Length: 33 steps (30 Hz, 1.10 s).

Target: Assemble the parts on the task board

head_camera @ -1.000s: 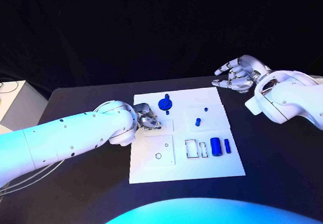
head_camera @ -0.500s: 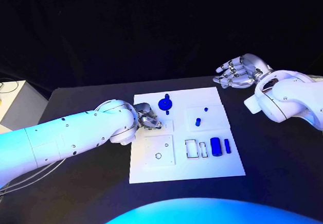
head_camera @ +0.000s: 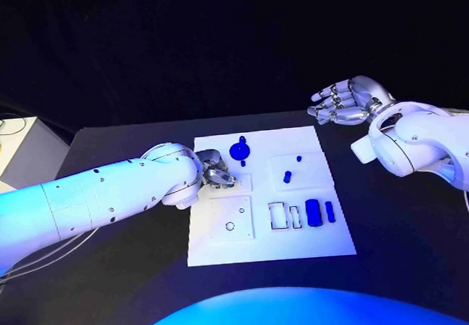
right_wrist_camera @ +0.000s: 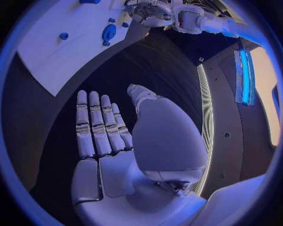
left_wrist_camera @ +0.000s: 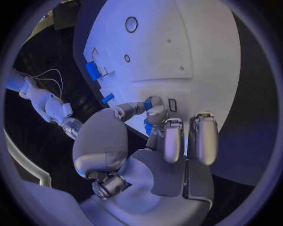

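The board (head_camera: 270,238) lies flat in the middle of the table (head_camera: 122,253), long side running away from the robot. The left arm (head_camera: 86,203) reaches across from the table's left side to the board's far-left portion, and the left hand (head_camera: 216,173) sits low over a small recess there; in the wrist view the fingertips (left_wrist_camera: 154,112) pinch a small blue part (left_wrist_camera: 147,126) against the board surface, just beside a small rectangular outline. Judged step: seating this part in its recess. The next move appears to call for fine alignment and a straight downward press before release; whether the part is already seated cannot be told. The right arm (head_camera: 428,149) stands off the board's far-right corner, with the right hand (head_camera: 344,102) raised clear of the table, fingers extended and apart, holding nothing. Other blue pieces lie on the board: a disc (head_camera: 240,150) at the far end, a peg (head_camera: 287,177) mid-right, a cylinder (head_camera: 313,211) and a slim bar (head_camera: 330,211) side by side near the right edge.
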Each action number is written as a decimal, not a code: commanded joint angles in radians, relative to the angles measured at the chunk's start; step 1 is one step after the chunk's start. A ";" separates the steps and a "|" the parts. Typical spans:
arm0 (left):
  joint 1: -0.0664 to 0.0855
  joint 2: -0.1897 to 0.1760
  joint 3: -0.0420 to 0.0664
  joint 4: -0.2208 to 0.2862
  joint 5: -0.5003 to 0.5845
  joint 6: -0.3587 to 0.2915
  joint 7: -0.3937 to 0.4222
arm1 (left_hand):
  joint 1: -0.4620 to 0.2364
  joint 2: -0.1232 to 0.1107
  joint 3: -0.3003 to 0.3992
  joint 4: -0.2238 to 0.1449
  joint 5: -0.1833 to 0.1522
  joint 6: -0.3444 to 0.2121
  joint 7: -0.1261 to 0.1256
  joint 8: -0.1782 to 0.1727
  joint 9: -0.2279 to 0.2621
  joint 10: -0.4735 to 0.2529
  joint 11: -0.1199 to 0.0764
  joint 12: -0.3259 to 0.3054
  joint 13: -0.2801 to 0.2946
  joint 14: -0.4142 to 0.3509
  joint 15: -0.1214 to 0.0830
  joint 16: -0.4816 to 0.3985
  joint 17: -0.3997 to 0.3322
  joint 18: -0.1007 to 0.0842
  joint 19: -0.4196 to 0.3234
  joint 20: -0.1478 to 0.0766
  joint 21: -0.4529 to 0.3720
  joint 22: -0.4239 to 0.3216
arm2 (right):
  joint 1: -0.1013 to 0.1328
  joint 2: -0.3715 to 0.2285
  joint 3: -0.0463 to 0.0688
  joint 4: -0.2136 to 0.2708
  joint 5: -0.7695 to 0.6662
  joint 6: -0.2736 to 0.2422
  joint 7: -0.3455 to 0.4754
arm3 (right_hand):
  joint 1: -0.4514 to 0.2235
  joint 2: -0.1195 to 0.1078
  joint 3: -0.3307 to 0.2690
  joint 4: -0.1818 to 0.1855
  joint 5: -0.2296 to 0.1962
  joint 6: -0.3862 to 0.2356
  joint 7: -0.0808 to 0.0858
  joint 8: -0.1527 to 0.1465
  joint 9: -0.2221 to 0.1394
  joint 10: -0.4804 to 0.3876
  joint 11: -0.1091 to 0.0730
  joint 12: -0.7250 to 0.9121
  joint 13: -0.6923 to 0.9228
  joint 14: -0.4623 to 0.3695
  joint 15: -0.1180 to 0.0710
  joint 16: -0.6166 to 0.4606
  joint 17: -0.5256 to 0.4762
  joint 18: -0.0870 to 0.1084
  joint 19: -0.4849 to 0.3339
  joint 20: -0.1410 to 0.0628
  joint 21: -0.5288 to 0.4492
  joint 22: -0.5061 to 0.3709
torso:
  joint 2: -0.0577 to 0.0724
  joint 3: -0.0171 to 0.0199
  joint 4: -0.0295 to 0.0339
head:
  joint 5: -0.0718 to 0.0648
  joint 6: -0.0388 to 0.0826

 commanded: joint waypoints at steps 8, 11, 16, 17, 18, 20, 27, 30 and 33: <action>-0.001 0.019 -0.002 -0.009 -0.004 0.048 0.003 | -0.010 0.016 0.215 -0.229 -0.002 0.009 -0.010 0.004 -0.009 0.014 -0.001 0.007 0.006 0.104 -0.008 0.007 0.263 -0.008 0.009 0.000 0.004 0.072 | 0.000 0.004 -0.001 -0.003 0.030 0.010 0.032 | 0.000 -0.004 -0.004 -0.005 0.007 -0.011 0.055 -0.008 -0.004 -0.001 0.009 -0.012 -0.014 -0.001 0.005 -0.014 -0.014 0.005 -0.009 0.003 -0.003 -0.016 | 0.000 -0.0003 0.0009 | -0.004 0.000; 0.000 0.022 -0.002 -0.012 -0.010 0.044 0.003 | -0.011 0.018 0.212 -0.228 -0.003 0.010 -0.010 0.004 -0.011 0.015 -0.001 0.007 0.006 0.104 -0.008 0.007 0.263 -0.008 0.009 0.000 0.004 0.072 | 0.000 0.006 -0.001 -0.004 0.031 0.011 0.031 | -0.001 -0.004 -0.005 -0.005 0.008 -0.011 0.056 -0.008 -0.004 -0.001 0.009 -0.013 -0.016 -0.001 0.006 -0.015 -0.015 0.005 -0.009 0.003 -0.003 -0.018 | 0.000 -0.0007 0.0006 | -0.004 0.000; 0.000 0.025 -0.002 -0.015 -0.014 0.028 0.004 | -0.019 0.036 0.137 -0.197 -0.025 0.012 -0.015 0.007 -0.029 0.023 -0.004 0.008 0.008 0.104 -0.009 0.007 0.263 -0.007 0.008 -0.002 0.001 0.070 | -0.001 0.007 -0.001 -0.006 0.031 0.021 0.023 | -0.002 -0.004 -0.007 -0.005 0.008 -0.012 0.057 -0.009 -0.005 -0.002 0.010 -0.016 -0.021 -0.002 0.007 -0.019 -0.021 0.004 -0.011 0.005 -0.003 -0.025 | 0.000 -0.0002 0.0003 | -0.007 0.000; 0.000 0.026 -0.002 -0.016 -0.015 0.027 0.004 | -0.019 0.035 0.118 -0.191 -0.027 0.011 -0.016 0.008 -0.032 0.022 -0.004 0.007 0.005 0.104 -0.009 0.007 0.263 -0.007 0.008 -0.002 0.000 0.070 | -0.001 0.008 -0.002 -0.006 0.031 0.024 0.021 | -0.003 -0.004 -0.009 -0.005 0.008 -0.014 0.059 -0.011 -0.006 -0.005 0.012 -0.019 -0.027 -0.005 0.009 -0.024 -0.027 0.004 -0.015 0.006 -0.003 -0.032 | 0.000 -0.0001 0.0001 | -0.007 0.000; 0.000 0.026 -0.002 -0.016 -0.015 0.026 0.004 | -0.021 0.030 0.090 -0.181 -0.029 0.009 -0.017 0.009 -0.036 0.021 -0.005 0.006 0.004 0.104 -0.010 0.007 0.263 -0.007 0.008 -0.002 0.000 0.069 | -0.001 0.008 -0.002 -0.006 0.031 0.026 0.019 | -0.004 -0.004 -0.010 -0.006 0.009 -0.015 0.060 -0.012 -0.007 -0.006 0.013 -0.021 -0.029 -0.006 0.010 -0.026 -0.029 0.004 -0.016 0.007 -0.003 -0.035 | 0.000 -0.0001 0.0003 | -0.007 0.000; 0.000 0.026 -0.002 -0.017 -0.015 0.027 0.004 | -0.023 0.014 0.039 -0.166 -0.029 0.007 -0.020 0.011 -0.044 0.019 -0.006 0.005 0.003 0.104 -0.012 0.007 0.263 -0.007 0.007 -0.004 -0.002 0.068 | -0.001 0.009 -0.002 -0.007 0.031 0.028 0.017 | -0.004 -0.003 -0.012 -0.006 0.009 -0.015 0.060 -0.012 -0.008 -0.007 0.014 -0.022 -0.032 -0.007 0.011 -0.030 -0.033 0.004 -0.018 0.008 -0.004 -0.039 | -0.001 0.0004 0.0001 | -0.009 0.000; 0.000 0.024 -0.002 -0.018 -0.018 0.034 0.003 | -0.014 -0.008 -0.093 -0.114 -0.029 0.015 -0.026 0.010 -0.069 0.014 -0.010 0.008 0.005 0.104 -0.016 0.007 0.263 -0.007 0.008 -0.008 -0.004 0.068 | -0.002 0.009 -0.003 -0.009 0.031 0.028 0.014 | -0.008 0.001 -0.023 -0.006 0.007 -0.022 0.069 -0.019 -0.013 -0.015 0.021 -0.029 -0.046 -0.016 0.018 -0.045 -0.051 0.003 -0.031 0.014 -0.003 -0.061 | 0.000 -0.0006 0.0009 | -0.012 0.000; 0.000 0.022 -0.002 -0.018 -0.019 0.036 0.003 | -0.009 -0.014 -0.121 -0.101 -0.030 0.017 -0.026 0.009 -0.076 0.014 -0.010 0.010 0.006 0.104 -0.016 0.007 0.263 -0.007 0.008 -0.008 -0.004 0.068 | -0.002 0.008 -0.003 -0.009 0.031 0.029 0.014 | -0.008 0.001 -0.025 -0.006 0.007 -0.023 0.070 -0.020 -0.013 -0.016 0.022 -0.030 -0.047 -0.017 0.018 -0.046 -0.053 0.003 -0.032 0.014 -0.003 -0.064 | 0.000 -0.0015 0.0010 | -0.014 0.000; 0.000 0.020 -0.002 -0.017 -0.019 0.036 0.003 | -0.012 -0.023 -0.169 -0.074 -0.032 0.023 -0.026 0.009 -0.085 0.013 -0.010 0.011 0.006 0.104 -0.015 0.007 0.263 -0.007 0.008 -0.008 -0.005 0.068 | -0.003 0.008 -0.003 -0.010 0.032 0.029 0.014 | -0.012 0.003 -0.031 -0.003 0.001 -0.024 0.071 -0.021 -0.015 -0.017 0.023 -0.031 -0.048 -0.020 0.020 -0.051 -0.059 0.003 -0.037 0.016 -0.003 -0.071 | 0.000 -0.0019 0.0011 | -0.015 0.000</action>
